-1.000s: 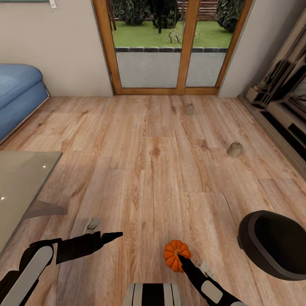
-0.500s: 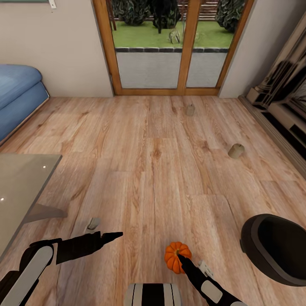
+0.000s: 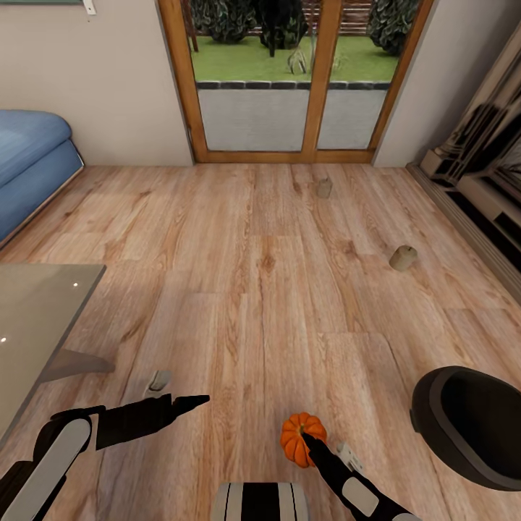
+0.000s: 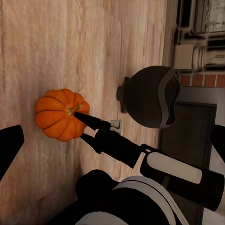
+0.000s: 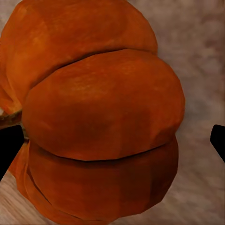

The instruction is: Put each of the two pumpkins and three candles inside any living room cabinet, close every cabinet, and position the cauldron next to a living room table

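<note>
An orange ribbed pumpkin (image 3: 298, 438) sits on the wood floor just in front of me. My right gripper (image 3: 311, 440) is open, with one fingertip over the pumpkin's stem (image 4: 71, 110) and the pumpkin (image 5: 103, 117) between its spread fingers (image 5: 9, 147). My left gripper (image 3: 197, 399) hovers open to the left, holding nothing. The black cauldron (image 3: 469, 427) stands on the floor at the right. Two beige candles (image 3: 324, 188) (image 3: 403, 257) stand farther off, and a small grey-beige piece (image 3: 158, 380) that may be a candle lies near the left gripper.
A glass-topped table (image 3: 36, 311) is at the left, with a blue sofa (image 3: 29, 163) beyond it. Glass doors in a wood frame (image 3: 289, 87) face me. A pale fireplace-like surround with dark openings stands along the right wall.
The whole picture has shifted slightly, so the camera moved. Both arms keep their places relative to the pumpkin.
</note>
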{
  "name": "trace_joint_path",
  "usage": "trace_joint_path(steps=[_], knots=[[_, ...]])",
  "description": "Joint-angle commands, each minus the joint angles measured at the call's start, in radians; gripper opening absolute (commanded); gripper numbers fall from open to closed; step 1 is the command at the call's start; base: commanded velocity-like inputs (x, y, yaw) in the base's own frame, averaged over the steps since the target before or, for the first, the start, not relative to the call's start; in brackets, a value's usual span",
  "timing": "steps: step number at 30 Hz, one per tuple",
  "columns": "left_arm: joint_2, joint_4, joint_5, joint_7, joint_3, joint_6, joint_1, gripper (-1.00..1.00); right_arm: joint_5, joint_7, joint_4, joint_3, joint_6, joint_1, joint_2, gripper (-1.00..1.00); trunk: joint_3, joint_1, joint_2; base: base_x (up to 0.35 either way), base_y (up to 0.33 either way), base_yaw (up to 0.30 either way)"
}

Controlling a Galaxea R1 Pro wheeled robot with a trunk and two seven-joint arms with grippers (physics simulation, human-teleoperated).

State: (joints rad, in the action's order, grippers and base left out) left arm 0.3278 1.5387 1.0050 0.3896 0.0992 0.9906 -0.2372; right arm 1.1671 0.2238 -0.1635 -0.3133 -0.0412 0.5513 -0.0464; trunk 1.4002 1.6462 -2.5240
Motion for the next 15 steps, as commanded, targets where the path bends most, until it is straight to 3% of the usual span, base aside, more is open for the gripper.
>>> trace_joint_path(steps=[1, 15], knots=[[0.000, 0.000, -0.005, 0.006, 0.000, 0.002, -0.001, 1.00, 0.011, 0.000, 0.006, 0.002, -0.005, 0.001, 0.000, 1.00, 0.001, 0.000, 0.000, 0.000, 0.000, 0.000], [0.000, 0.000, -0.005, 0.006, 0.000, 0.001, -0.001, 1.00, 0.011, 0.000, 0.006, 0.002, -0.005, 0.001, 0.000, 1.00, 0.001, 0.000, 0.000, 0.032, 0.013, 0.000]])
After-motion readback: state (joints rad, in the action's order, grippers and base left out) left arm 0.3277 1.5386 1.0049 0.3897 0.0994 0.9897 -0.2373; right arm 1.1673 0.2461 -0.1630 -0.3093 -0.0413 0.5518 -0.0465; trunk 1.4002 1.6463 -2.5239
